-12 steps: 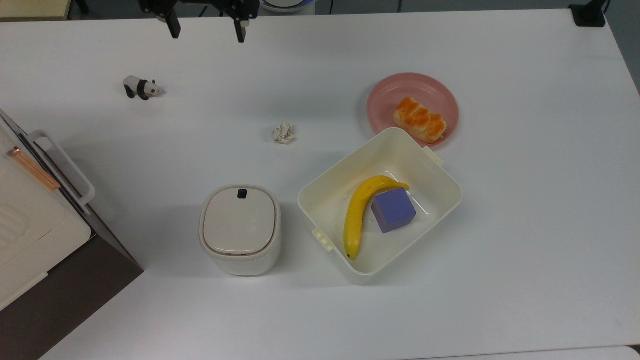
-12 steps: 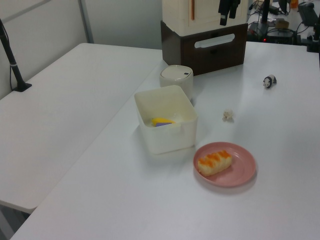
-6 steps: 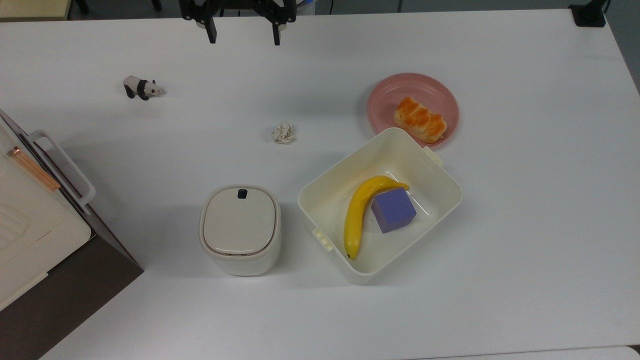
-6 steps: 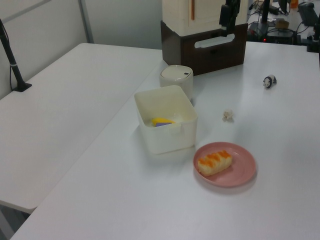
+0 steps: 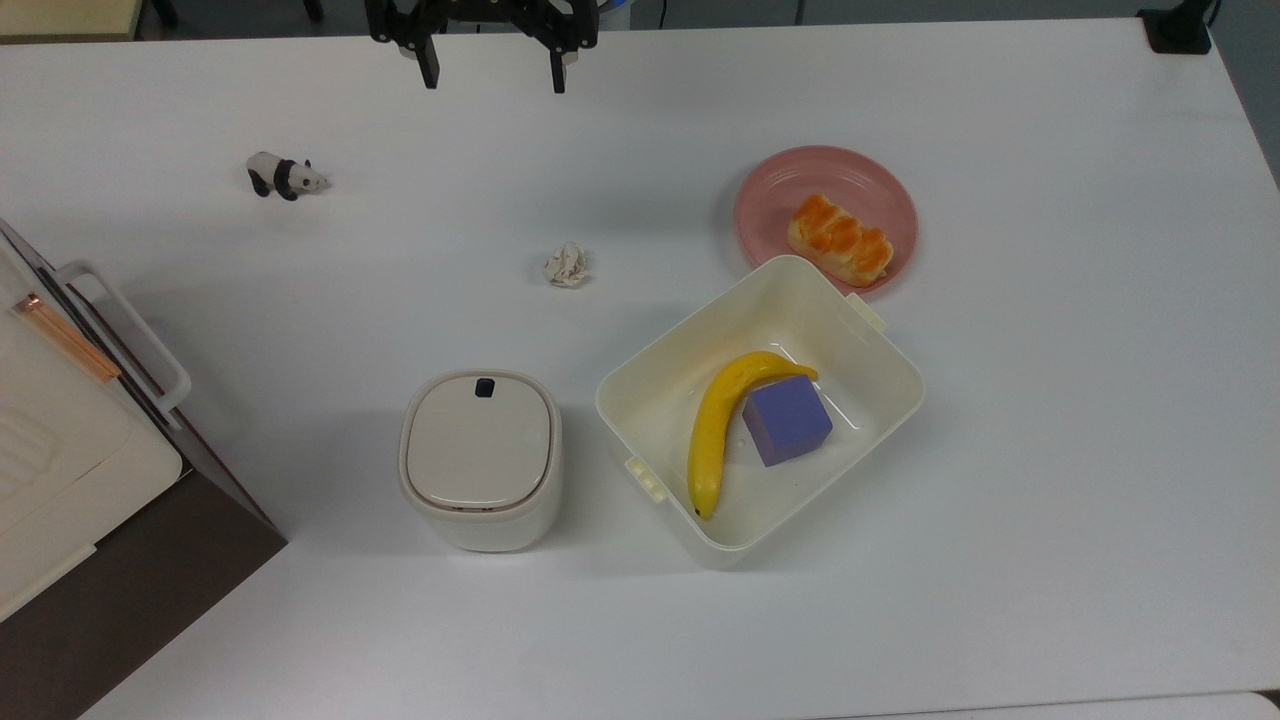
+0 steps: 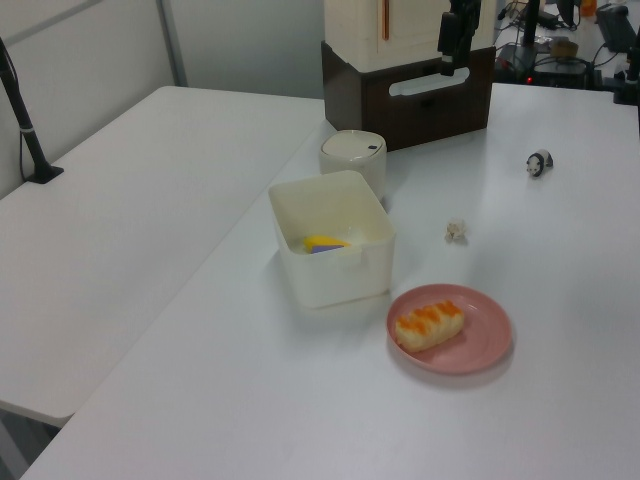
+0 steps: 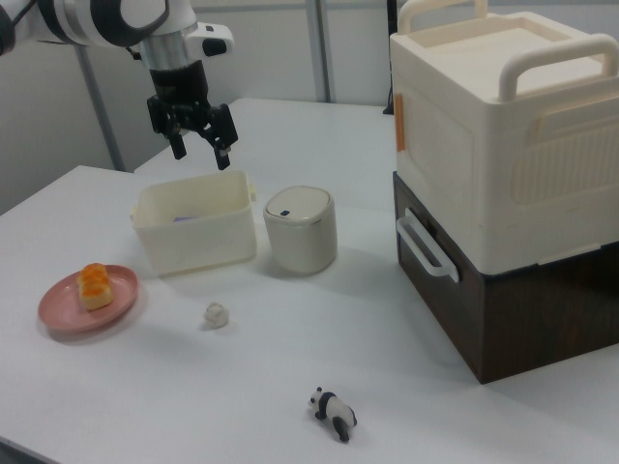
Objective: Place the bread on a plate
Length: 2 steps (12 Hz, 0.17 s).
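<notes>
The bread [image 6: 430, 324] lies on the pink plate [image 6: 482, 352], beside the cream bin [image 6: 335, 262]. It looks soft and light, best pinched gently across its pale long sides. Far behind, the gripper [image 5: 491, 78] hangs spread and empty.

My jaws hung spread wide with nothing between them, my gripper [image 5: 493, 75] [image 7: 200, 150] [image 6: 452, 52] pointing straight down. In the right view my white arm [image 7: 97, 17] came in from the upper left, the wrist bent down to a black hand held high above the counter [image 5: 640, 120]. In the top view my two dark fingers [image 5: 430, 72] stood at the upper edge, well apart.
</notes>
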Tool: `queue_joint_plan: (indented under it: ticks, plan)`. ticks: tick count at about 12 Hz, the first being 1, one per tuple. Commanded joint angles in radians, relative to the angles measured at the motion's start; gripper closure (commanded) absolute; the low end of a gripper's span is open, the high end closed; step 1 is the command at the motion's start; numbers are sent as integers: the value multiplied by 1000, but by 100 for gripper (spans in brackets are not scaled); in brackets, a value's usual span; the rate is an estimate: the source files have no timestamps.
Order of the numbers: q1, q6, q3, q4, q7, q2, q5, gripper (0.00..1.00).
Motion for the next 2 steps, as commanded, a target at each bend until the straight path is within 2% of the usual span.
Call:
queue_joint_plan:
  ticks: [1,2]
  plan:
    - [20,35,-23,-55,19,-44,-6,0]
    - [20,35,-22,-55,19,-43,-6,0]
